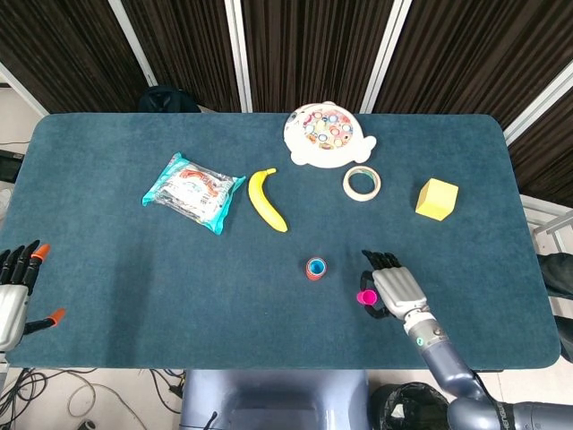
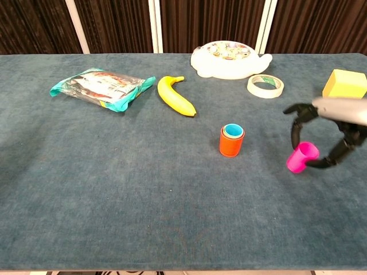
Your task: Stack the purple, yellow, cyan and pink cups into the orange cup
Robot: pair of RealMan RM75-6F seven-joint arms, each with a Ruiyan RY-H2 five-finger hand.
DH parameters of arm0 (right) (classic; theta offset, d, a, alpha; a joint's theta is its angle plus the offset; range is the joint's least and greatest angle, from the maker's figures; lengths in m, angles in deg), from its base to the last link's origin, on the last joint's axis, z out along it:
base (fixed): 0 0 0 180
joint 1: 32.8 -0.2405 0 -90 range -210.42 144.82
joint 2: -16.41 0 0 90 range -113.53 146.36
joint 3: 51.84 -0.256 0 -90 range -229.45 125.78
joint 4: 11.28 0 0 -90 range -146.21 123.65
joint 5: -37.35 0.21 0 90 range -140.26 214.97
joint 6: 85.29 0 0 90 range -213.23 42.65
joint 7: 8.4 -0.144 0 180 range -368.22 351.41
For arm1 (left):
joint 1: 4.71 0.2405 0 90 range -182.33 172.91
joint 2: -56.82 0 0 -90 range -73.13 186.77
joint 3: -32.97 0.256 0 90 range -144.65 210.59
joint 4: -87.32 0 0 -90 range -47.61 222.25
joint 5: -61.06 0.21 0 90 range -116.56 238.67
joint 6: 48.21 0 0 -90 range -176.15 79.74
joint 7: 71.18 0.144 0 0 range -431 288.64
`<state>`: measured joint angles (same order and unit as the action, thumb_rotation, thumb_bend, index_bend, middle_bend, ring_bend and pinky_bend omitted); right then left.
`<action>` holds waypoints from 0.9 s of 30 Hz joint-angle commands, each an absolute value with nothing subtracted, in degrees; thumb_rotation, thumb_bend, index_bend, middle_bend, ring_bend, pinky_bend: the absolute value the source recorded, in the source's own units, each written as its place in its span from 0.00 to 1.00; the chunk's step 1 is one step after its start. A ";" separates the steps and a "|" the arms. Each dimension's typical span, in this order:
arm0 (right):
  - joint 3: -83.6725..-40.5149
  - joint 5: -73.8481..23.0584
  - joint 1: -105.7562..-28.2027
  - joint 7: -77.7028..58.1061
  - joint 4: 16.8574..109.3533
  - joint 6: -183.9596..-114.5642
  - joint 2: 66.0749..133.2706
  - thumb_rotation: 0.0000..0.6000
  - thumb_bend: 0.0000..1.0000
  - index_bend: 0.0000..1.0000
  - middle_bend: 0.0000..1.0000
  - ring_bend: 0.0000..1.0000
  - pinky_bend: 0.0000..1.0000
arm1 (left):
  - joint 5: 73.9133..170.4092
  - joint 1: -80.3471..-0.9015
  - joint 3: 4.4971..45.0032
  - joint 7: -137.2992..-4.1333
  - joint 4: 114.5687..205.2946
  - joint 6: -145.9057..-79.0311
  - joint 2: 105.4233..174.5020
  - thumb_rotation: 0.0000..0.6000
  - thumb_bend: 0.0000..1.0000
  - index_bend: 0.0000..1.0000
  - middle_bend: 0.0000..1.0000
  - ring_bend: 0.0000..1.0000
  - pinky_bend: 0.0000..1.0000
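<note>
The orange cup (image 2: 231, 143) stands upright mid-table with a cyan cup (image 2: 233, 130) nested inside; it shows small in the head view as the orange cup (image 1: 315, 268). To its right my right hand (image 2: 330, 132) pinches the pink cup (image 2: 301, 158), tilted and lifted just off the cloth. From the head camera the right hand (image 1: 392, 288) covers only part of the pink cup (image 1: 365, 297). My left hand (image 1: 16, 291) is open at the table's near left edge, holding nothing. Purple and yellow cups are not visible.
On the blue cloth lie a banana (image 1: 267, 200), a snack bag (image 1: 192, 191), a white toy plate (image 1: 328, 135), a tape roll (image 1: 362, 183) and a yellow block (image 1: 436, 198), all farther back than the cups.
</note>
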<state>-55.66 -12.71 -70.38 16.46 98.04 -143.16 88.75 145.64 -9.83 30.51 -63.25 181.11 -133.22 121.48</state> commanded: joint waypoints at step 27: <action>-63.57 10.06 -90.26 23.21 96.69 -137.28 90.25 1.00 0.39 0.50 0.00 0.05 0.05 | 145.15 -9.81 30.14 -64.23 181.03 -133.28 121.05 1.00 0.00 0.00 0.00 0.00 0.04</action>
<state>-63.71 9.85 -89.98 23.05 97.17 -136.98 89.84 145.17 -9.81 30.15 -64.21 181.03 -133.29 121.06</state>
